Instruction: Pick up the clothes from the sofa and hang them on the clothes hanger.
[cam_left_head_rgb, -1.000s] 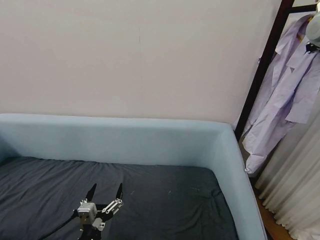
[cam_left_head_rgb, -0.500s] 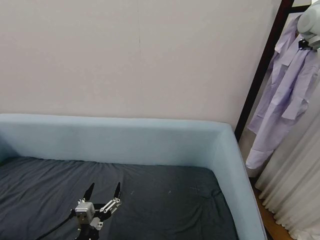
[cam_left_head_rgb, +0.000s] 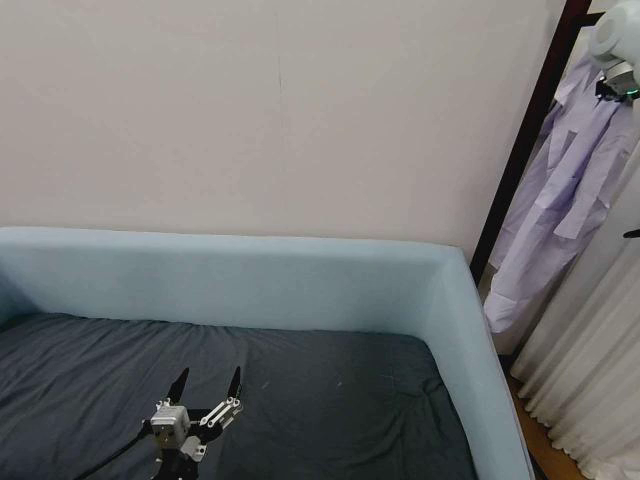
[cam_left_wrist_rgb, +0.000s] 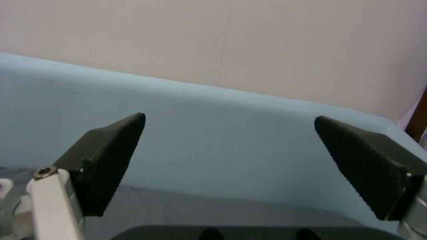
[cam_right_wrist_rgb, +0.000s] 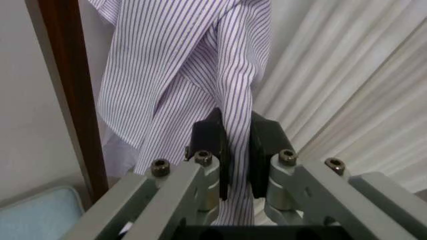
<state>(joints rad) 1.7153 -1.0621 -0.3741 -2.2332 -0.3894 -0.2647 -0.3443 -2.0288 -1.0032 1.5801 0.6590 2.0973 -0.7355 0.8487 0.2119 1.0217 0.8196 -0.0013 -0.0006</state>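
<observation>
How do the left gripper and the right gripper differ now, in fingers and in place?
The left gripper has its fingers spread wide and holds nothing; the right gripper is shut on the striped shirt. The left gripper is low over the dark sofa seat; the right gripper is high, beside the wooden post. Both have dark fingers.

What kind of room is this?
Likely a home living room or bedroom: a light blue sofa with a dark seat against a bare wall, a striped shirt the right gripper holds beside a dark wooden clothes stand, and pale curtains.
</observation>
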